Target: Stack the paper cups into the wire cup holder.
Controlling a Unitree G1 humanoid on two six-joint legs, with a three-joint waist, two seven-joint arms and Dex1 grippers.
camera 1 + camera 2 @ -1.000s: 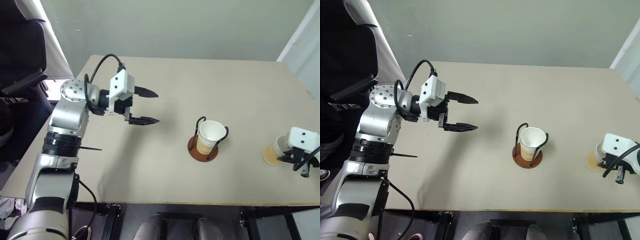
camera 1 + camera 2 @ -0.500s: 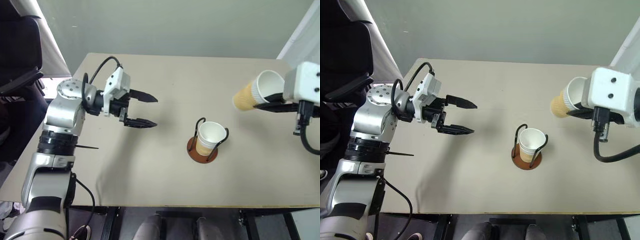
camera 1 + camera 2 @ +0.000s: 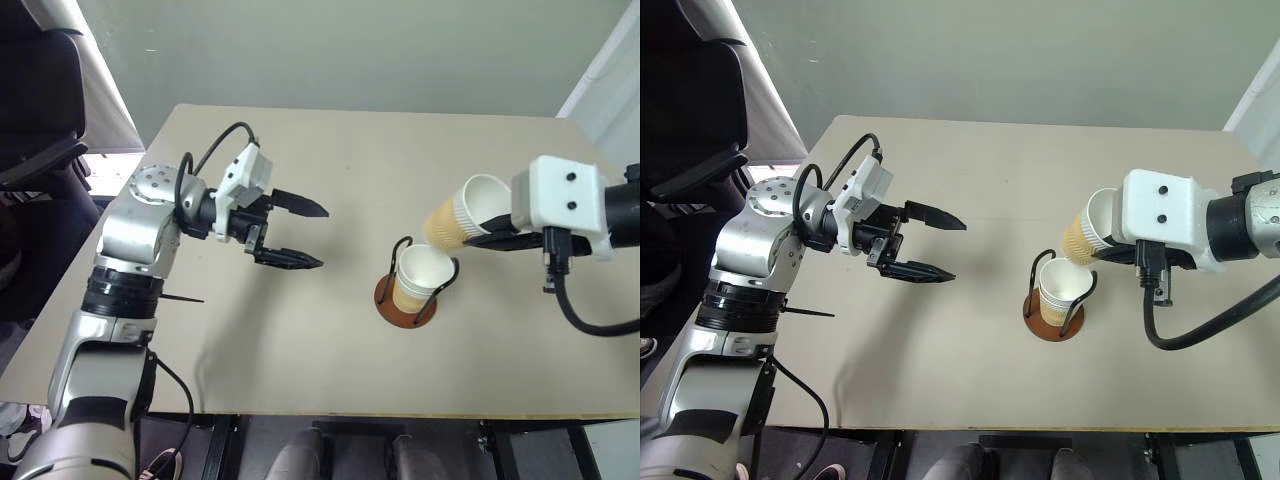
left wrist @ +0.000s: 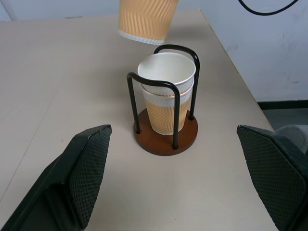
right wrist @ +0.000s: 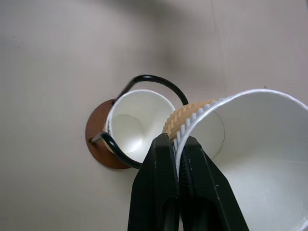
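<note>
Tan-yellow and ribbed outside, white within, the held paper cup (image 3: 462,211) hung tilted right of centre in the head views, its base just above and beside the stacked cups (image 3: 418,272). We saw the right gripper (image 5: 178,144) pinching that cup's rim, one black finger inside the wall and one outside, jaws nearly closed on the thin paper. Two cups were already nested in the wire cup holder (image 4: 166,139), standing between its two black loops on the reddish-brown disc, lower centre of the frame. In our judgement the step in hand was bringing the third cup over the stack, and doing it well meant righting the cup so its base pointed straight down, centring it over the open mouth, then lowering between the loops without catching a wire; letting go early could topple it, since the rim grip was off to one side. The left gripper (image 3: 288,232) hovered over the table at left of centre, well apart from the holder, jaws wide and empty. Around all this lay a pale beige table (image 3: 300,150), a grey-green wall (image 3: 330,50) behind it, and a dark chair (image 3: 40,110) at upper left.
</note>
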